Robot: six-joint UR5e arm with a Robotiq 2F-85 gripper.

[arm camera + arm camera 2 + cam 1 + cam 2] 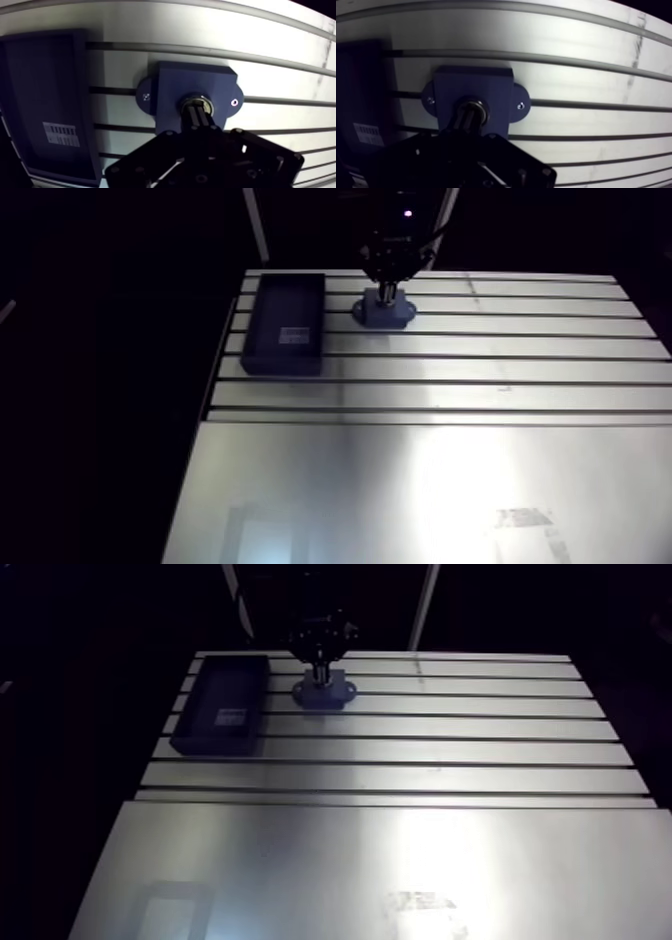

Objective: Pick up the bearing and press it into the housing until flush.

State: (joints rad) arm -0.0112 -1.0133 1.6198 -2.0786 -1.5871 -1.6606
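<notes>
Claw pinched atop bearing — housing near table edge.

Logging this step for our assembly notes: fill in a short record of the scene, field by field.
table: slotted aluminium
housing: blue block, flat on the table
bearing: metal ring in the housing's bore
gripper: shut, fingertips down on the bearing
tray: dark, rectangular, beside the housing
flush or not: cannot tell
</notes>
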